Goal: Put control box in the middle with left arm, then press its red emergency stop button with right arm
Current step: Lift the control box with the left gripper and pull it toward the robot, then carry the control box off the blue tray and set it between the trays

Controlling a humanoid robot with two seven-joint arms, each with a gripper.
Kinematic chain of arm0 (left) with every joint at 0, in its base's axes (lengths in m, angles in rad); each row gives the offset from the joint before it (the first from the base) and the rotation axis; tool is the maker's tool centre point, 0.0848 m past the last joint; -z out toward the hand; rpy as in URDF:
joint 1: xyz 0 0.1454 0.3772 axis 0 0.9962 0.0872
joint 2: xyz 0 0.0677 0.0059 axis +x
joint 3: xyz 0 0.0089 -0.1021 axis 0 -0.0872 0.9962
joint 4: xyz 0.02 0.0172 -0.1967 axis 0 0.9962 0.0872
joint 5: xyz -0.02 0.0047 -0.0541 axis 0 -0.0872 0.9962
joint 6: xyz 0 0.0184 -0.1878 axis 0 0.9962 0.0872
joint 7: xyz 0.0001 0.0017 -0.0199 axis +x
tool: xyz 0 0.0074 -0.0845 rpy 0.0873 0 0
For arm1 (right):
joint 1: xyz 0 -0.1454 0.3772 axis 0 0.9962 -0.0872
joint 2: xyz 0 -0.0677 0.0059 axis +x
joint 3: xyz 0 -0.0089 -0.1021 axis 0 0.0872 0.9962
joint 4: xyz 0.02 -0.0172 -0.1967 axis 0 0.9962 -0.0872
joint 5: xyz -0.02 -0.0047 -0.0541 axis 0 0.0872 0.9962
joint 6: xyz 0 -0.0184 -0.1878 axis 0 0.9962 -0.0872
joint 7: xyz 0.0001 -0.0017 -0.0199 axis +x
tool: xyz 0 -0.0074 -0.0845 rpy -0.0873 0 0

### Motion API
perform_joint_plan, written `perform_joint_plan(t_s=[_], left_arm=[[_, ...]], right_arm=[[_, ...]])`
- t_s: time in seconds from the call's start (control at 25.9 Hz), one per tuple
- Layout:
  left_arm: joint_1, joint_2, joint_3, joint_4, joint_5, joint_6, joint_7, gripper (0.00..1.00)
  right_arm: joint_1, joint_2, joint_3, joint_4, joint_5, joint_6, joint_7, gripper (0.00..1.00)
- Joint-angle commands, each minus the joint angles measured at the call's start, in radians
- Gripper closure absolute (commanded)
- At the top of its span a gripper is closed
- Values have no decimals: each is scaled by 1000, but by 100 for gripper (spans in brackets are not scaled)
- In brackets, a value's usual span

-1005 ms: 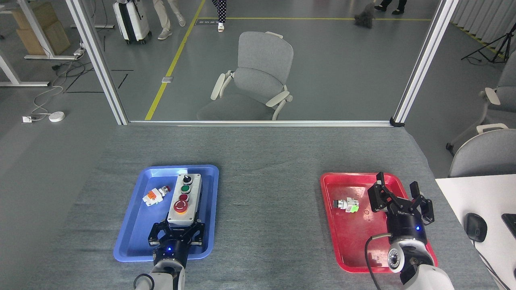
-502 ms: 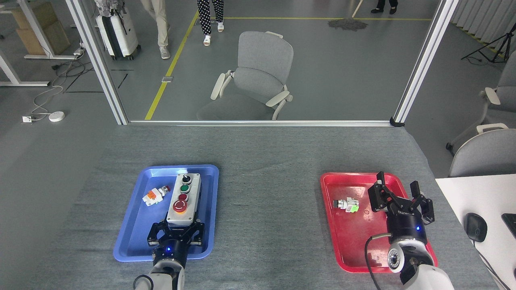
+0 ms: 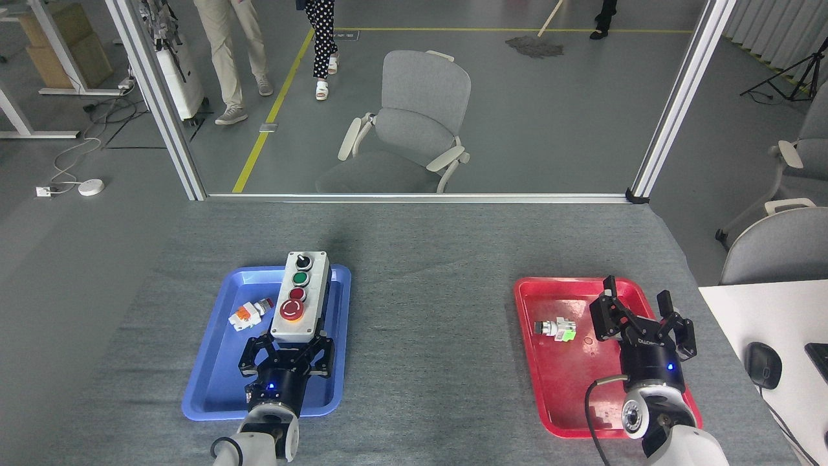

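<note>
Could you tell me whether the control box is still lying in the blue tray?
Lifted: the left pincer grips the control box, whose far end overhangs the blue tray rim.

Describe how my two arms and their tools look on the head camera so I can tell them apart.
Both arms are white with black multi-finger tools, each showing a small blue light. The left tool sits on a white rounded wrist with a black ring near the frame's bottom edge. The right tool bears white lettering, and a black cable loops beside its wrist.
</note>
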Motion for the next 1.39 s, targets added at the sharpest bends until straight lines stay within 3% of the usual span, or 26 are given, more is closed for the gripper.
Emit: perform_joint_plan(t_s=[0.0,0.15,0.31,0.46,1.0,1.35], left_arm=[[21,-12,-8,-64,1,-5,-10,67],[38,-30,-67,-110,1,1,-56,68],[43,-88,-102,-122,1,2,-76,68],[44,-92,-205,-128,7,71,-95,68],[44,-93,-416,-177,243,364,-99,67],[44,-93,-564,-168,364,387,-92,67]], right_arm=[[1,0,0,0,0,1,0,0],[1,0,0,0,0,-1,0,0],[1,0,0,0,0,-1,0,0],[1,0,0,0,0,-1,0,0],[-2,-3,-14,-5,-3,9,2,0],[-2,-4,-15,-5,-2,9,2,0]])
